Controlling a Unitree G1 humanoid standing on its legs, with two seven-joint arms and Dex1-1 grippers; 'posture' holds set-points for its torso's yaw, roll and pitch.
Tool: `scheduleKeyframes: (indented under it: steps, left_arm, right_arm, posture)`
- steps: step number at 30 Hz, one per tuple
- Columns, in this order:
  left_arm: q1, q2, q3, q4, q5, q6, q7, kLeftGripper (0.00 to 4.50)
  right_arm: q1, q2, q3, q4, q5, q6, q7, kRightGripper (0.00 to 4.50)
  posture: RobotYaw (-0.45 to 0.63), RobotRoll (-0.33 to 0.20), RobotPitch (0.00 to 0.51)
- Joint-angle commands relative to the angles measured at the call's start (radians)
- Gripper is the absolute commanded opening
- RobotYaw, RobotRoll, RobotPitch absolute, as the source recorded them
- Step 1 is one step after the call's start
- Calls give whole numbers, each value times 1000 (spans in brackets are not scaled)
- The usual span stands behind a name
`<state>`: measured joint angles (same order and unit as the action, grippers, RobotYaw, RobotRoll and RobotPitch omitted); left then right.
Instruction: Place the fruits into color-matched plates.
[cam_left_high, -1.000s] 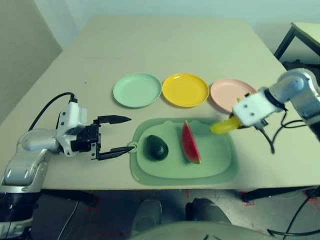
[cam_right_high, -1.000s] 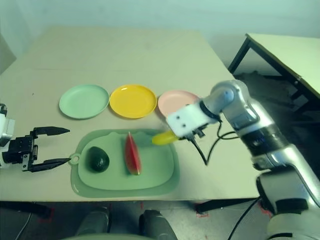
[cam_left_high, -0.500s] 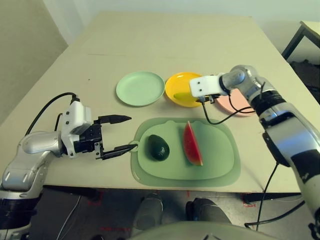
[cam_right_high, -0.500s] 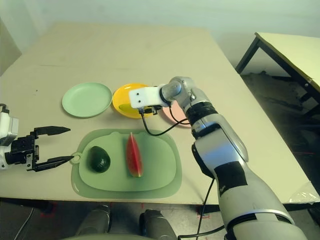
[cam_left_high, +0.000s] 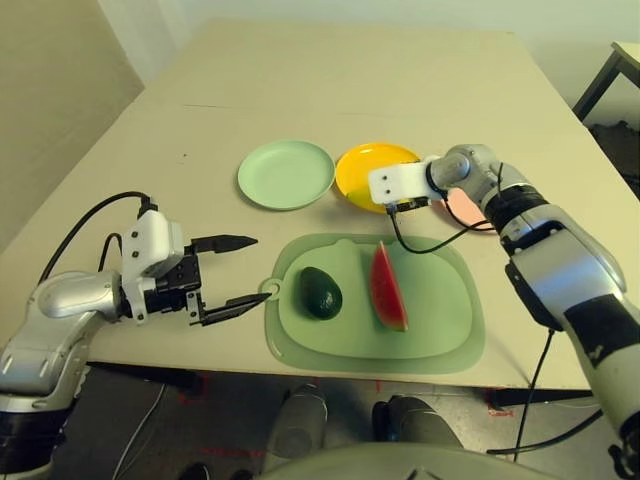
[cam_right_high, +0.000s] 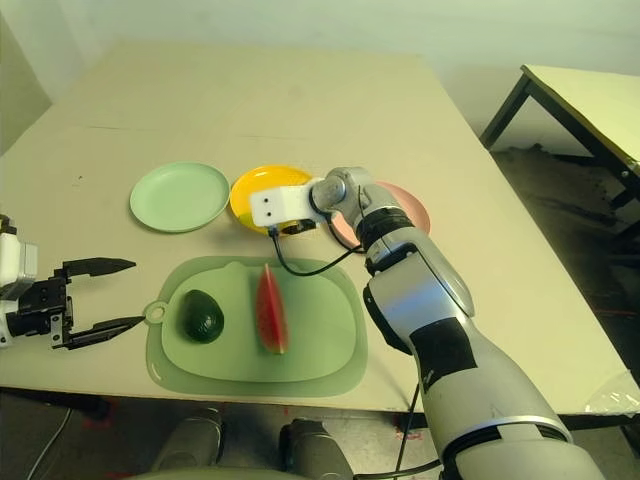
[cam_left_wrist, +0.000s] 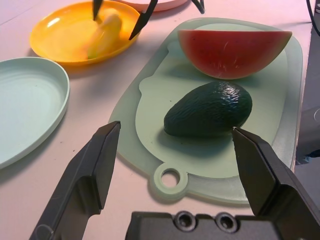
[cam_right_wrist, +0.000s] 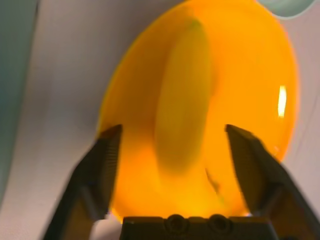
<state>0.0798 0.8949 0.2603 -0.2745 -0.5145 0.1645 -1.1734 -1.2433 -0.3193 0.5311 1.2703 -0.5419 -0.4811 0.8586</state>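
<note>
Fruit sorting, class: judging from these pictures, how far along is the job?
Done: the banana lies in the yellow plate, with the right gripper open above it, fingers either side. In hand: nothing; the left gripper is open beside the green mat. Left: the avocado and watermelon wedge sit on the mat; the mint green plate and pink plate hold nothing.

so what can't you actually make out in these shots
- Banana: blurred in the right wrist view; in the eye views the right gripper's white housing hides it. Lying in the yellow plate, seen from the left wrist.
- Pink plate: largely covered by the right forearm in the eye views.
- Watermelon wedge's rind: only a thin edge shows in the eye views.
- Mint green plate: cut by the left wrist view's edge.
</note>
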Motion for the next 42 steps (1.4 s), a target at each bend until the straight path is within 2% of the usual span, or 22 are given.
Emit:
scheduleKeyframes:
  steps: [1, 7, 10, 13, 15, 19, 22, 26, 30, 35, 42]
  left_arm:
    - [-15, 5, -2, 0, 6, -12, -11, 4500]
    - [-44, 5, -19, 31, 10, -21, -38, 4500]
    - [-57, 6, -27, 45, 9, -26, -59, 4500]
    - [-72, 6, -34, 61, 11, -33, -79, 4500]
    - [-78, 6, -35, 70, 11, -35, -88, 4500]
    - [-90, 20, -44, 82, -4, -35, -141, 4500]
    - [-103, 28, -52, 81, -17, -19, -171, 4500]
    - [-128, 35, -69, 89, -16, -13, -197, 4500]
    - [-144, 35, -74, 97, -13, -9, -204, 4500]
    - [-150, 50, -64, 111, -12, -2, -211, 4500]
    - [-163, 56, -78, 97, -10, 0, -217, 4500]
  right_arm:
    - [-21, -18, -5, 7, -7, -16, 5, 4462]
    - [-101, -84, -5, -35, 4, -126, 110, 4462]
    - [-114, -132, -5, -97, 39, -234, 251, 4462]
    - [-77, -179, -2, -212, 107, -330, 400, 4462]
    - [-30, -210, 6, -316, 163, -364, 487, 4462]
    - [151, -325, 52, -762, 352, -302, 697, 4462]
    - [227, -363, 62, -995, 408, -199, 748, 4462]
    - [255, -401, 102, -1188, 439, -109, 756, 4462]
    - [253, -399, 125, -1272, 445, -35, 756, 4462]
    - [228, -349, 131, -1261, 399, -23, 756, 4462]
    - [255, -268, 190, -1203, 314, -60, 732, 4462]
  posture:
    - [178, 0, 78]
    - [155, 0, 74]
    - [152, 0, 74]
    - [144, 0, 73]
    - [139, 0, 74]
    - [131, 0, 70]
    - [124, 0, 68]
    - [119, 0, 69]
    - [117, 0, 71]
    - [119, 0, 70]
    - [133, 0, 75]
